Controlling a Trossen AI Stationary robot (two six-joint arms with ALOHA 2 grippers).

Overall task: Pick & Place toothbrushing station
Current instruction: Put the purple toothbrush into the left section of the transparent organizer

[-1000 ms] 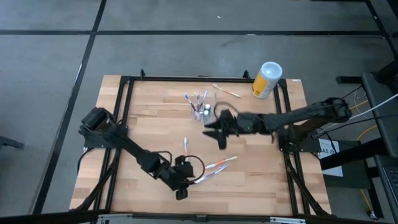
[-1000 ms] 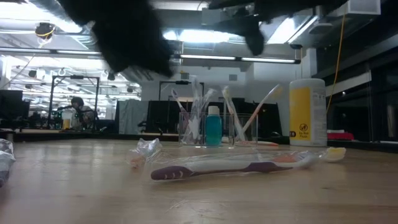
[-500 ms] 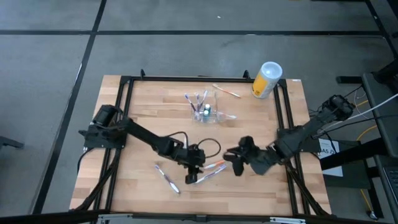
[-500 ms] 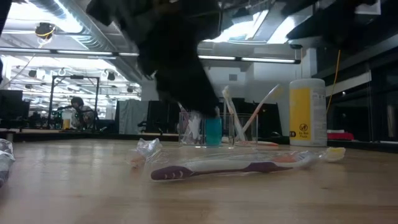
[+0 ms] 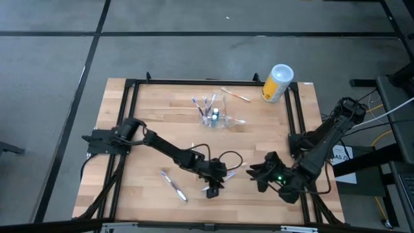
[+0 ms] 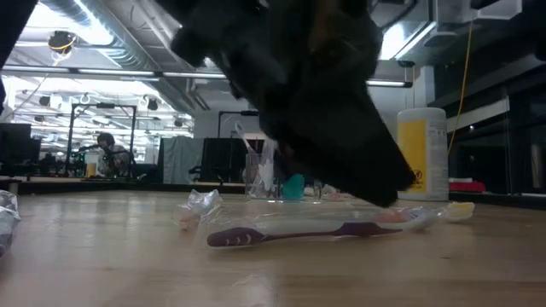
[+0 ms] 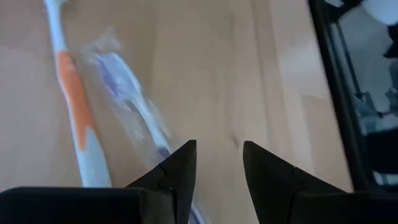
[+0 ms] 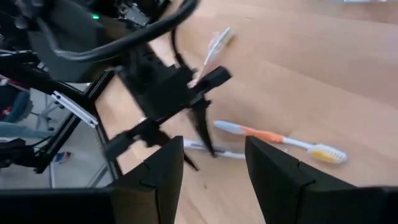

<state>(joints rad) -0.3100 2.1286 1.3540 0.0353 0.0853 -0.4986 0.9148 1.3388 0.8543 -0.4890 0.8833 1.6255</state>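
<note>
On yellow canister (image 6: 422,153): black label print, unreadable

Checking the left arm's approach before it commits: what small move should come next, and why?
Probably lower the left tool a little onto the wrapped toothbrush: its fingers stand apart and empty just above it, with the orange toothbrush lying alongside, so it should close on the wrapped one only.

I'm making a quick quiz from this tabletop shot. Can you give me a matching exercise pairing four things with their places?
1. toothbrushing station
2. yellow canister
3. left gripper
4. right gripper

A. far right corner of the table
B. near edge, right of the loose brushes
C. far middle of the table, holding brushes
D. over the wrapped toothbrush

Pairs: 1-C, 2-A, 3-D, 4-B
</note>
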